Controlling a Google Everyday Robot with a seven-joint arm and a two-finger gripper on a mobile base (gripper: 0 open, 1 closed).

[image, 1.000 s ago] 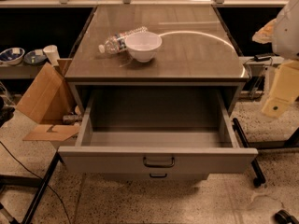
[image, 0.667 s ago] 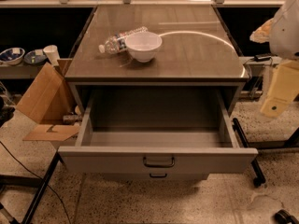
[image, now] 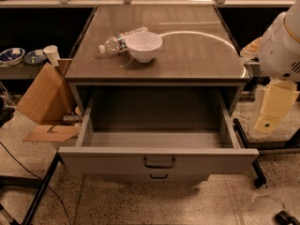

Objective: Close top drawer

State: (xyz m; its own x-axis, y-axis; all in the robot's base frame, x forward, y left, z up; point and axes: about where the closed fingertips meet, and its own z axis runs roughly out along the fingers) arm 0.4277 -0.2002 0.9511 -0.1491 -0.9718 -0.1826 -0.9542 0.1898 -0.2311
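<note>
1 top drawer (image: 112, 162) stands wide open; gripper (image: 284, 217) at right edge

The arm (image: 281, 46) runs off the right edge, so only part of its white housing shows. Low in the right corner, a small dark shape is clipped by the bottom edge. The front of the top drawer (image: 159, 161) hides the near strip of its own floor and nearly all of the lower drawer (image: 158, 176), leaving a handle and a sliver in sight. The bowl (image: 143, 45) covers part of the bottle (image: 117, 40). Beside the cardboard box (image: 44, 97), a small object (image: 70, 119) is too obscured to name. The dishes (image: 11, 55) at the far left are blurred.
</note>
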